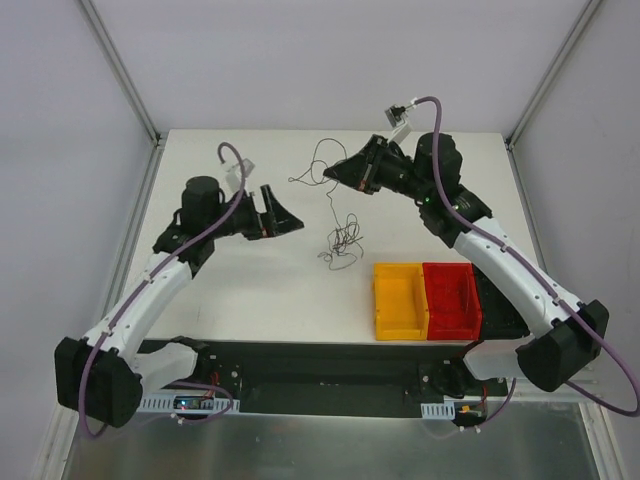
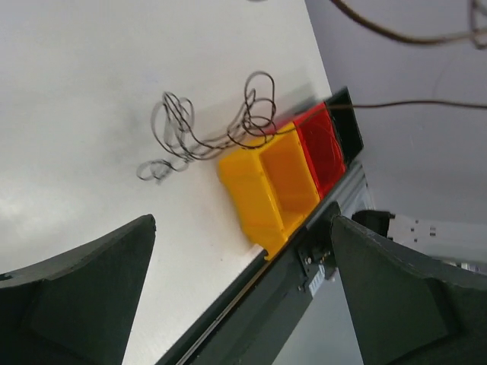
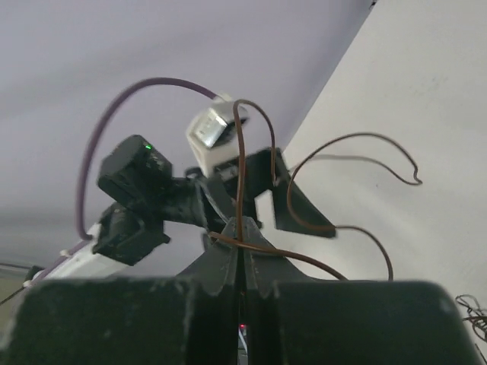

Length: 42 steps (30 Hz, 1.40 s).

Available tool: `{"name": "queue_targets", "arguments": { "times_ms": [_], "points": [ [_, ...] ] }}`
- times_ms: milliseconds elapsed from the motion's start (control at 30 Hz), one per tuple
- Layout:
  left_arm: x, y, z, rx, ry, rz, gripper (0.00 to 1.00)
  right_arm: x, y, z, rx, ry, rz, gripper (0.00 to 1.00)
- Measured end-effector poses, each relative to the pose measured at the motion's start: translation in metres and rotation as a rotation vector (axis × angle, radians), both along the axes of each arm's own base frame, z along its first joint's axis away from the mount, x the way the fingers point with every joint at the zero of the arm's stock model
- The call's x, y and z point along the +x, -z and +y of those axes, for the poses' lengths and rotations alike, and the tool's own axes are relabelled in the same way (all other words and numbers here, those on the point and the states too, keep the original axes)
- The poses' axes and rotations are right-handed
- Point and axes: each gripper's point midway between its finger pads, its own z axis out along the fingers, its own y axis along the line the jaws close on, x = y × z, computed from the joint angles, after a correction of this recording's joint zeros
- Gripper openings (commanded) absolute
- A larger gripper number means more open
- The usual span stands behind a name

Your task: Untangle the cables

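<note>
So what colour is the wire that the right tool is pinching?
Brown, clearest in the right wrist view, where the wire sits in the right tool.

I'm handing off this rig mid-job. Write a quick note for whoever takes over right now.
Left gripper: open, empty, hovering left of the tangle.
Right gripper: shut on a brown cable, held above the table.
Tangle hangs in the air left of and beyond the yellow bin; a strand runs up from it to the right gripper.
Done: one cable gripped. Left: tangle not yet pulled apart.
</note>
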Motion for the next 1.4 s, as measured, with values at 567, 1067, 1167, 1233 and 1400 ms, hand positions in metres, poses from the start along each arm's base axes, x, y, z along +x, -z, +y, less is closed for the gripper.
{"name": "queue_targets", "arguments": {
  "times_ms": [567, 1067, 1167, 1233, 1400],
  "points": [
    [0.079, 0.138, -0.080, -0.083, 0.018, 0.302, 0.24, -0.005, -0.098, 0.008, 0.209, -0.038, -0.041, 0.01],
    [0.096, 0.151, -0.009, -0.435, -0.159, 0.472, 0.70, 0.017, -0.174, -0.005, 0.304, -0.047, -0.138, 0.01],
    [0.074, 0.108, -0.016, -0.452, -0.056, 0.351, 0.73, 0.030, -0.144, 0.004, 0.278, -0.049, -0.061, 0.00],
    [0.062, 0.080, -0.017, -0.452, -0.005, 0.259, 0.65, 0.035, -0.123, 0.008, 0.254, -0.048, -0.012, 0.01],
    [0.030, 0.018, -0.027, -0.371, 0.095, -0.045, 0.41, 0.040, -0.100, 0.011, 0.229, -0.042, 0.031, 0.00]
  ]
}}
